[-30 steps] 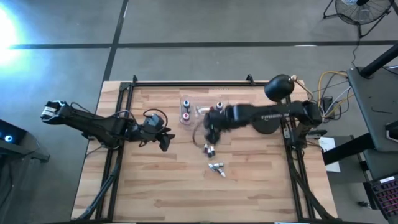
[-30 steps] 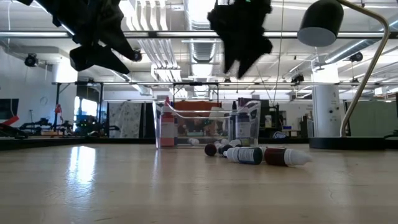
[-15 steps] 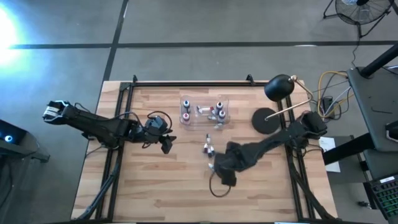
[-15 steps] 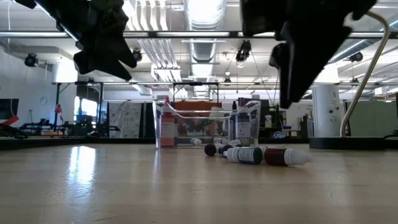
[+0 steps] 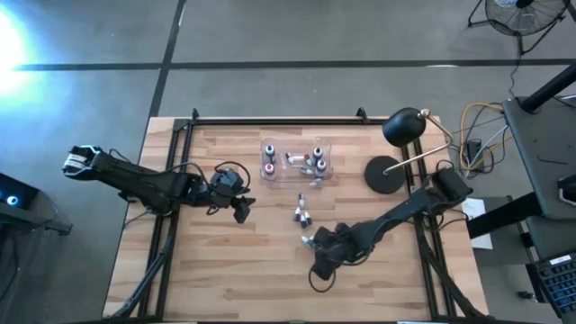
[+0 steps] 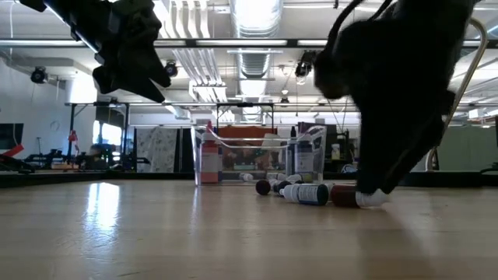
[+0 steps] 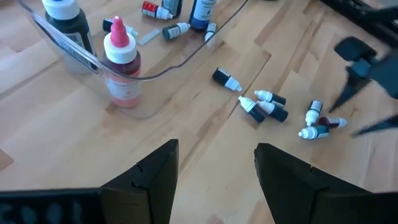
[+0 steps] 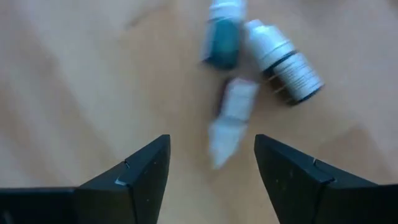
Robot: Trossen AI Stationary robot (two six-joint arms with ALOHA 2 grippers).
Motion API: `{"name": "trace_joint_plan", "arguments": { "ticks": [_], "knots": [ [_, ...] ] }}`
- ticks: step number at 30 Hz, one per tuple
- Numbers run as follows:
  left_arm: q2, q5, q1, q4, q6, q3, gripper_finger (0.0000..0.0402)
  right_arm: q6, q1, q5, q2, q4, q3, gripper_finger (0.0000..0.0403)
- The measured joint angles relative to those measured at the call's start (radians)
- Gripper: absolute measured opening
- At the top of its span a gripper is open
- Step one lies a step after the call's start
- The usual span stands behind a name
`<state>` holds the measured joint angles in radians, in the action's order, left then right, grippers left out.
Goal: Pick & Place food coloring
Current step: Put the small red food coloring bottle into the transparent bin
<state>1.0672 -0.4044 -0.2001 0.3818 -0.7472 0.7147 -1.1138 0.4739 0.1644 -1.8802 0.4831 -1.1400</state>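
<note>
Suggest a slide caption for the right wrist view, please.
Right claw open above three small dropper bottles lying on the wooden table.

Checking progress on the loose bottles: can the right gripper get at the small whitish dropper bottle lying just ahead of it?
Probably yes: the right gripper is open above the small whitish dropper bottle, nothing between them.

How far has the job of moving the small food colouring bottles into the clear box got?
Done: several small dropper bottles stand or lie in the clear plastic box. In hand: the open right hand is low over three loose bottles, none gripped. Left: those and another cluster. The left hand waits, open.
</note>
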Motion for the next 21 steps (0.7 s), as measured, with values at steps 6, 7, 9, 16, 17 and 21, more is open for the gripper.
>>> {"name": "trace_joint_plan", "arguments": {
  "ticks": [6,7,9,16,17,21],
  "knots": [
    [0.0,0.035,0.0,0.003,0.035,0.0,0.0186,0.019,0.001,0.092,-0.082,0.024,-0.063,0.0215],
    [0.0,0.044,0.0,0.004,0.038,0.0,0.0186,0.019,0.001,0.093,-0.096,0.042,-0.08,0.0212],
    [0.0,0.051,0.0,0.009,0.039,0.0,0.0186,0.012,0.001,0.097,-0.127,0.078,-0.112,0.0206],
    [0.0,0.051,0.0,0.016,0.038,0.0,0.0186,-0.035,-0.001,0.09,-0.202,0.21,-0.206,0.0145],
    [0.0,0.051,0.0,0.017,0.038,0.0,0.0186,-0.035,-0.002,0.086,-0.202,0.211,-0.211,0.013],
    [0.0,0.051,0.0,0.018,0.038,0.0,0.0186,-0.067,-0.009,0.079,-0.181,0.21,-0.209,0.0072]
  ]
}}
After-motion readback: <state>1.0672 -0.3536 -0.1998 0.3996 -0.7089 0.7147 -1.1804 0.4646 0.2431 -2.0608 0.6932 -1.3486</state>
